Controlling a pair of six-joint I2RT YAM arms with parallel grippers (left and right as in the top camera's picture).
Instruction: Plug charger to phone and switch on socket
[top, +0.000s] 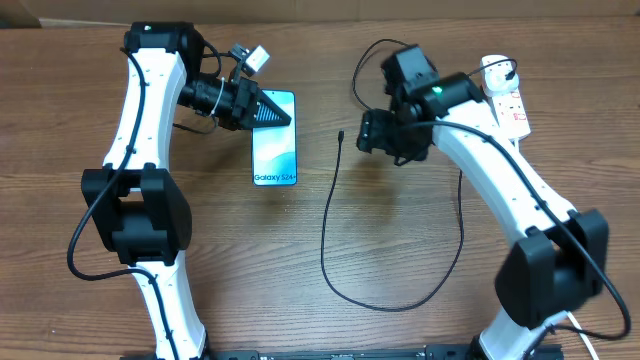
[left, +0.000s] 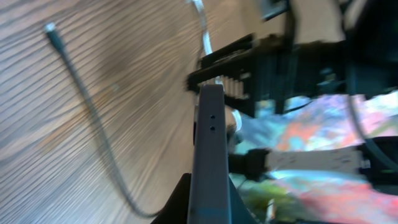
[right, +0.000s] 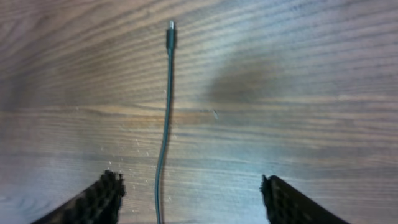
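One legible label: "Galaxy S24" on phone (top: 274, 150), centre-left in overhead; left gripper (top: 277, 113) clenched on its top end. Right gripper (right: 193, 196) spread, well above charger (right: 165, 124) w/o contact. Socket (top: 510, 100) upper right.

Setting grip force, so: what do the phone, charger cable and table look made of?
Phone: glossy glass front, judging by its bright screen; dark edge, likely metal or plastic. Charger cable: matte black rubbery sheath, bending in loose curves. Table: wood or wood-look laminate, visible grain.
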